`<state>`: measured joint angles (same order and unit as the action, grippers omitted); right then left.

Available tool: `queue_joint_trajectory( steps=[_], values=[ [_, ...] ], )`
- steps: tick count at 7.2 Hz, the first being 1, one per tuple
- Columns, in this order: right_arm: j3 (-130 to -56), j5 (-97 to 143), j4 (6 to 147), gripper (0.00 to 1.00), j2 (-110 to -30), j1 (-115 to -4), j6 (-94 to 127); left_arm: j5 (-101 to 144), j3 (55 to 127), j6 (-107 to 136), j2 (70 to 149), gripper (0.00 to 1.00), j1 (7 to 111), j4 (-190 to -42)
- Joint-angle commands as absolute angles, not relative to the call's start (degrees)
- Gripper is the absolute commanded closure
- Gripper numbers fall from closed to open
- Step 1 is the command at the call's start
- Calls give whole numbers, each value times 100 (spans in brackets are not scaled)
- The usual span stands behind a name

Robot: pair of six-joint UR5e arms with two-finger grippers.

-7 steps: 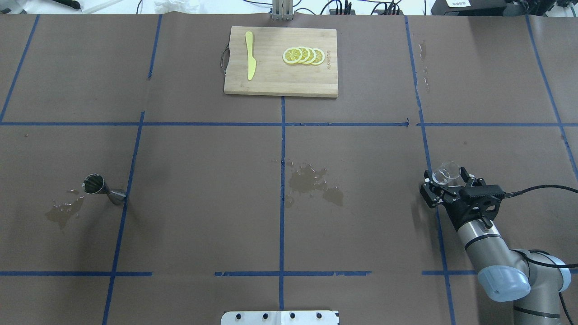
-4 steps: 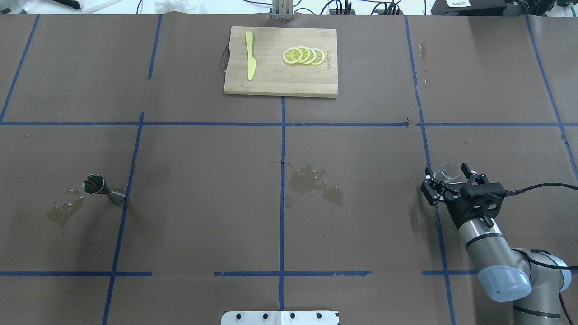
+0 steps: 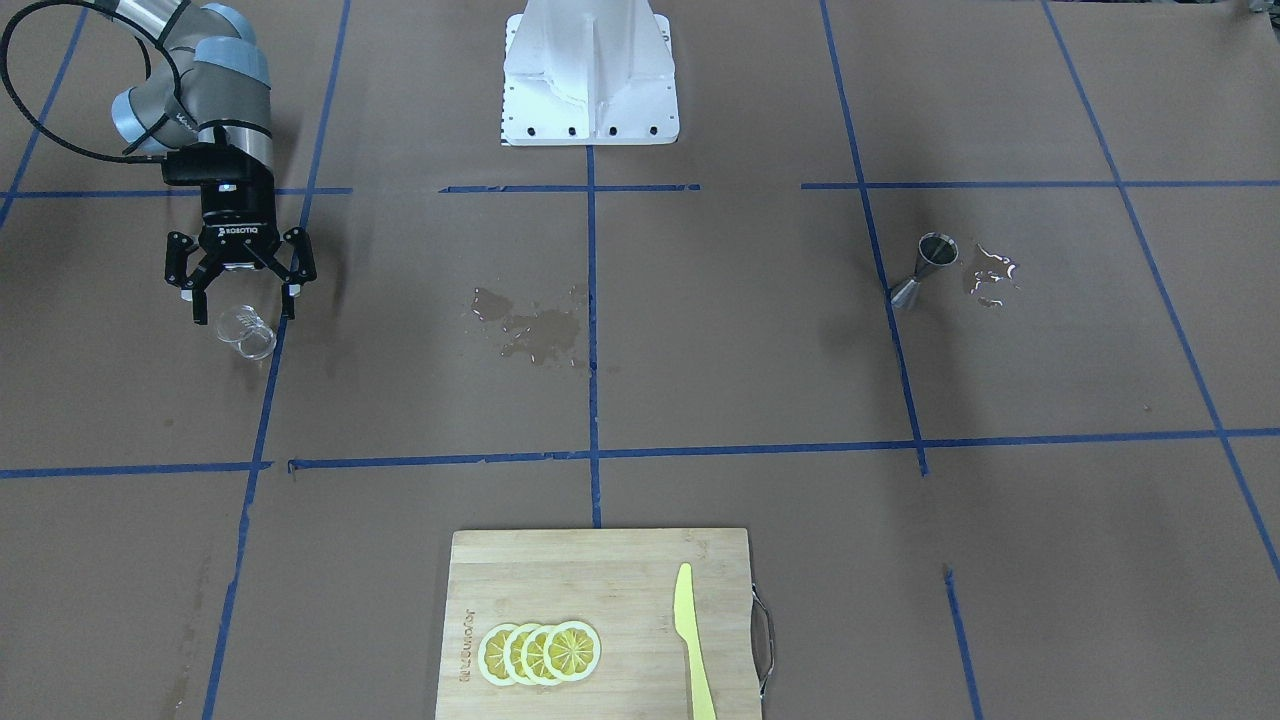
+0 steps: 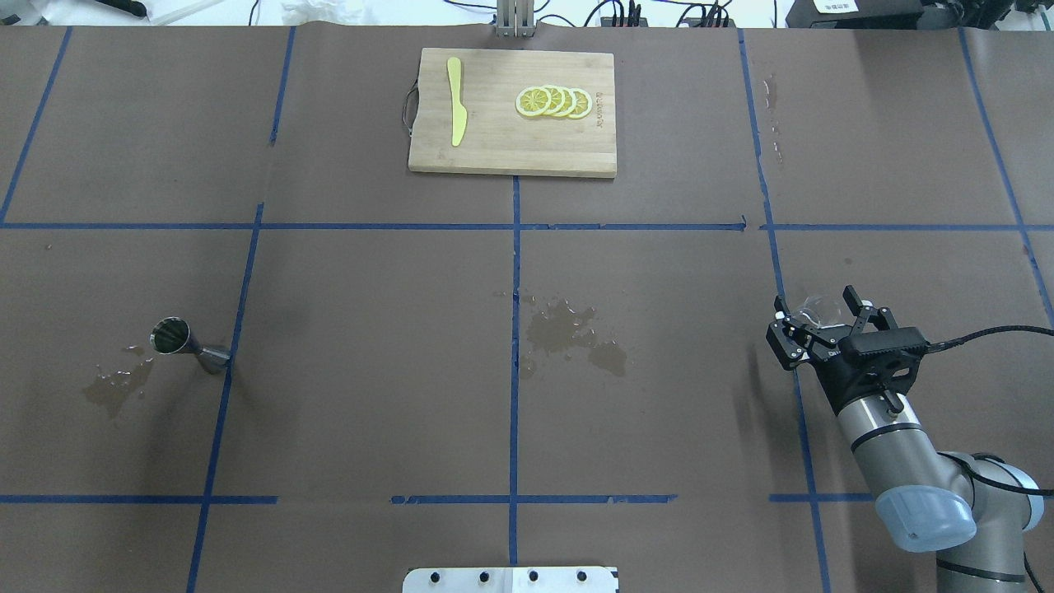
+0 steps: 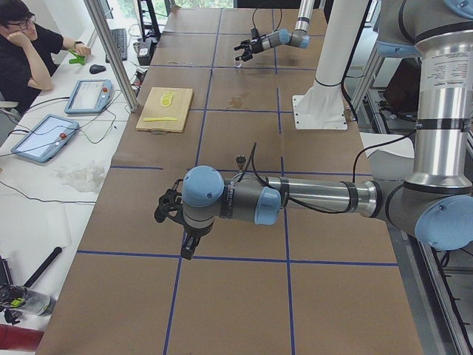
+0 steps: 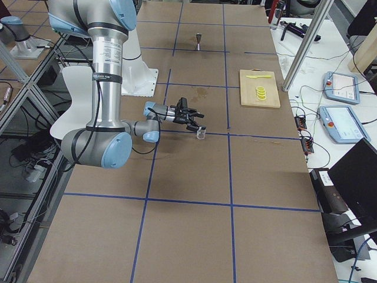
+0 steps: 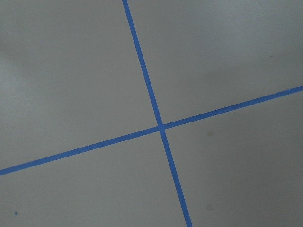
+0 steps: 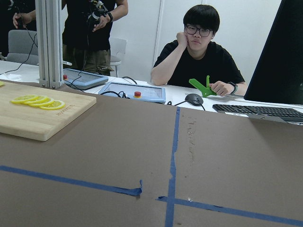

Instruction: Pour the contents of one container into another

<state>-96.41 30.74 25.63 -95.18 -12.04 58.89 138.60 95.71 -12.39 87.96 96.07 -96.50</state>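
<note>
While the beaker stands on the counter far across from the jigger, just below the spread jaws of the right end effector, motion is best kept straight along the jaws, lest the glass be tipped. Left end effector: open and empty.

Jigger at the robot's left, beaker well apart at its right, cutting board far centre.
</note>
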Motion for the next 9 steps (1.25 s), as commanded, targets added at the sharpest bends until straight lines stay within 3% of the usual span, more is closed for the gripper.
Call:
queue_joint_trajectory(
  steps=[1, 5, 9],
  values=[
    [-9756, 4157, 2584, 0, -9527, -1762, 5679, 13860, 9571, -1239, 8798, 0, 9606, -9650],
    [-9835, 8372, 2811, 0, -9527, -4649, 4828, 13869, 9571, -1239, 8789, 0, 9580, -9659],
    [-9782, 11830, 4792, 0, -9536, -7445, 1898, 13869, 9563, -1239, 8789, 0, 9571, -9659]
  ],
)
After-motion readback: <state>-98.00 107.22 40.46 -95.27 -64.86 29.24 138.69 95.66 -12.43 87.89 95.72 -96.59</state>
